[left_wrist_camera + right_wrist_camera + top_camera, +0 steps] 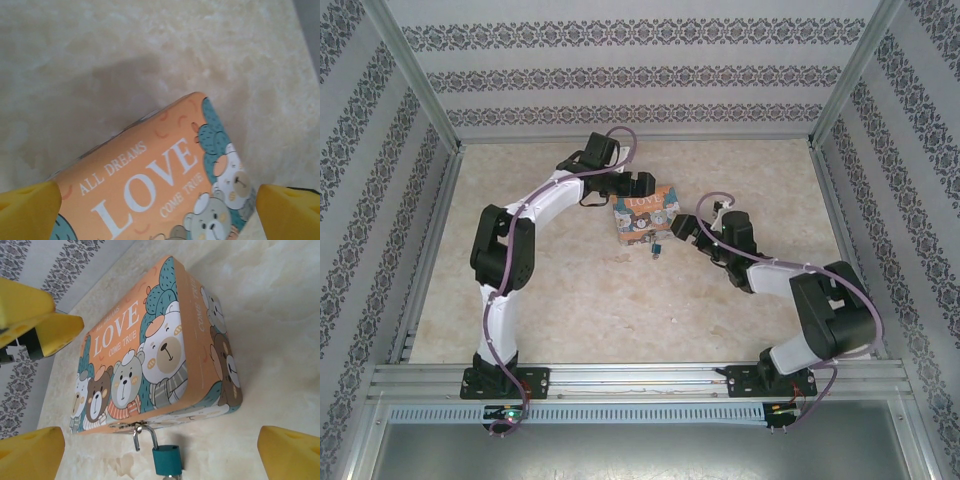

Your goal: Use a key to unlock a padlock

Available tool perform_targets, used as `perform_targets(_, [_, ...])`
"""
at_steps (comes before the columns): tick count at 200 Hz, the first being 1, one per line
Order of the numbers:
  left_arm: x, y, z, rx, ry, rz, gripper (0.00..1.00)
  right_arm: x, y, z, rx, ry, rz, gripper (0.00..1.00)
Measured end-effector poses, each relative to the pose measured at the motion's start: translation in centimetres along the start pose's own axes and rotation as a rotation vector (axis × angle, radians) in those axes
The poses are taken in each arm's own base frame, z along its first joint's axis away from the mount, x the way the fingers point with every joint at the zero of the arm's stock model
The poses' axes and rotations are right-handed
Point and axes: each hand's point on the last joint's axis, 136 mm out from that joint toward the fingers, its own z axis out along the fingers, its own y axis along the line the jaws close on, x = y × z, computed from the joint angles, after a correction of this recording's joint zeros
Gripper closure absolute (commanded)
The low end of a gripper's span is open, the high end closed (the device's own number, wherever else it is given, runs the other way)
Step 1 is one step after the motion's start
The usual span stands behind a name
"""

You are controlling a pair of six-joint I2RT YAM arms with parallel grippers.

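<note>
Enclosing marbled tabletop (620,310) — damask-striped walls (620,75)

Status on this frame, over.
Left tool open over tin. Right tool open, facing padlock. Padlock hangs on tin's clasp. Nothing blocking.

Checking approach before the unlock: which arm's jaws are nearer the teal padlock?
Right. The right arm has its open jaws just beside the padlock, facing it; the left arm hovers over the LOVE tin, on the far side.
</note>
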Motion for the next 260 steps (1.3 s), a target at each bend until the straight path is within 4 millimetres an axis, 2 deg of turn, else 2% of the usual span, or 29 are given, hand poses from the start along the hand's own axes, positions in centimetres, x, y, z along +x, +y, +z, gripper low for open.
perform_targets(33, [0.7, 0.8, 0.4, -0.039, 0.028, 0.022, 0.00, -0.4, 0.1, 1.5, -0.001, 0.017, -0.001, 0.02])
perform_targets(76, [1.3, 0.8, 0.3, -0.037, 0.027, 0.036, 0.00, -1.3, 0.3, 3.8, -0.019, 0.045, -0.027, 0.02])
perform_targets(111, [2.5, 0.7, -0.6, -0.031, 0.022, 0.033, 0.00, -1.7, 1.3, 5.5, -0.066, 0.080, -0.058, 0.02])
perform_targets(154, [4.3, 1.0, -2.0, -0.041, 0.012, -0.002, 0.00, -1.2, 2.2, 6.3, -0.113, 0.125, -0.076, 0.02])
perform_targets(179, [5.1, 1.1, -2.9, -0.054, 0.011, -0.026, 0.00, -0.6, 2.6, 6.4, -0.126, 0.141, -0.085, 0.02])
perform_targets(202, [5.6, 1.2, -3.4, -0.064, 0.010, -0.045, 0.00, -0.4, 2.3, 6.1, -0.115, 0.136, -0.090, 0.02])
perform_targets(217, [5.6, 1.2, -3.7, -0.066, 0.006, -0.056, 0.00, -0.3, 1.9, 5.2, -0.099, 0.124, -0.093, 0.02])
perform_targets(241, [5.2, 0.7, -4.7, -0.060, -0.015, -0.057, 0.00, -1.4, 1.1, 3.1, -0.060, 0.070, -0.110, 0.02])
perform_targets(260, [4.6, -0.2, -5.9, -0.045, -0.043, -0.050, 0.06, -1.8, 1.2, 1.2, -0.056, 0.035, -0.133, 0.02])
